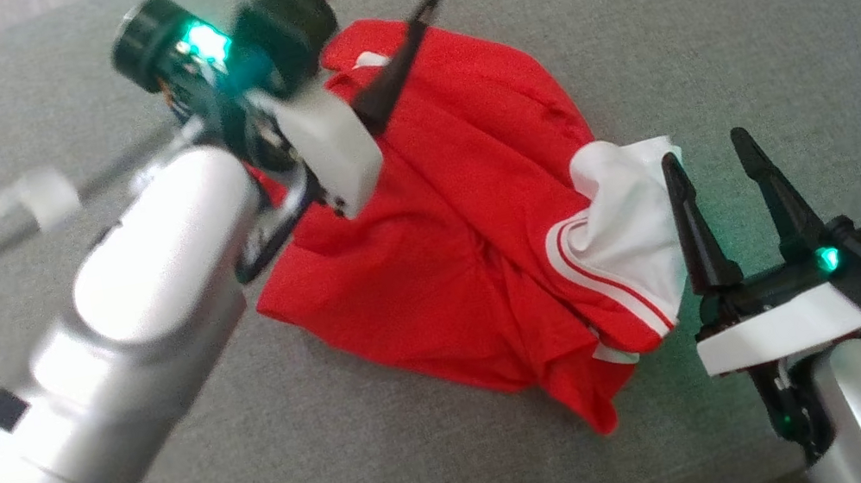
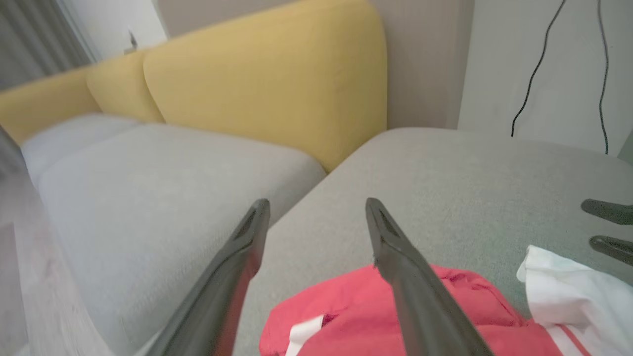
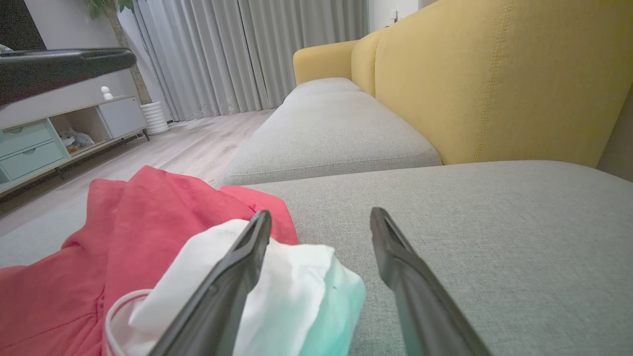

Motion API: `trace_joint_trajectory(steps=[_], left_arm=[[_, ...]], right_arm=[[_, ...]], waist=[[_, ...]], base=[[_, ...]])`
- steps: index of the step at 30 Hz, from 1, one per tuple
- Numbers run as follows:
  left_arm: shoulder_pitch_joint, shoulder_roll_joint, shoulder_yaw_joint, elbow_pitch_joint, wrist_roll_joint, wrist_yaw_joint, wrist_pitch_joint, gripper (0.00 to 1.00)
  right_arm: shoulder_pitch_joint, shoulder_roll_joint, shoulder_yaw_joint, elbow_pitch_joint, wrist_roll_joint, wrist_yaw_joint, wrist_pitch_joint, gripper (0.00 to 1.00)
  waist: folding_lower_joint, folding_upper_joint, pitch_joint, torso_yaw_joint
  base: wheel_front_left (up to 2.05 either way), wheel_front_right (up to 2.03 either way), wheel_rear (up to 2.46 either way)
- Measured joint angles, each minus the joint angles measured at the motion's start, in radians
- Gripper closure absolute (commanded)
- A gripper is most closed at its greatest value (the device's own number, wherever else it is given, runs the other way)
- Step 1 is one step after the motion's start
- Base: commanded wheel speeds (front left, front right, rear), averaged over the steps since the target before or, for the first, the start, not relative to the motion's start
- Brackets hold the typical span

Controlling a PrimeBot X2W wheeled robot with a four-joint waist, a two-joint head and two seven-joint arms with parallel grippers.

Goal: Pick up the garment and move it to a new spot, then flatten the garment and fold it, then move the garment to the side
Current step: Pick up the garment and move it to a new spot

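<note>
The crumpled red cloth garment [image 1: 445, 274] with a white, red-striped sleeve [image 1: 640, 241] lies on the grey fabric sofa seat [image 1: 707, 11]. Its far end, marked by a small white tag, sits just beneath the left fingers [image 1: 392, 71], which are released, spread wide and empty over the cloth. The white sleeve bunches at the tips of the right fingers [image 1: 694, 232], likewise spread and gripping nothing. One of them crosses the sleeve and the other bare seat. Yellow back cushions [image 2: 267, 84] rise beyond the left fingers.
</note>
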Motion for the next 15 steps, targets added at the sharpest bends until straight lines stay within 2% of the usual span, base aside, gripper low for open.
trace_joint_trajectory(steps=[2,6,8,11,15], left_arm=[[-0.041,0.017,-0.029,0.016,-0.109,0.0,0.109,0.0],[-0.107,0.058,-0.172,0.009,-0.318,-0.001,0.328,0.0],[-0.133,0.091,-0.225,-0.003,-0.388,-0.008,0.394,0.0],[-0.187,0.139,-0.304,-0.016,-0.442,-0.007,0.454,0.0],[-0.26,0.143,-0.367,-0.02,-0.464,-0.007,0.452,0.0]], right_arm=[[-0.004,0.0,0.012,0.0,0.008,0.0,0.0,0.0],[-0.03,0.0,0.041,0.001,0.026,0.0,0.0,0.0],[-0.045,0.0,0.045,0.001,0.033,0.0,0.0,0.0],[-0.057,0.0,0.056,0.001,0.042,0.0,0.0,0.0],[-0.071,0.0,0.068,0.0,0.059,0.0,0.0,0.0]], waist=[[-0.0001,0.0,0.011,-0.009],[0.0,0.0,0.038,-0.032],[0.0,0.0,0.051,-0.046],[0.0,0.0,0.073,-0.068],[0.0,0.0,0.101,-0.097]], base=[[0.0,0.0,0.0],[0.0,0.0,0.0],[0.0,0.0,0.0],[0.0,0.0,0.0],[0.0,0.0,0.0]])
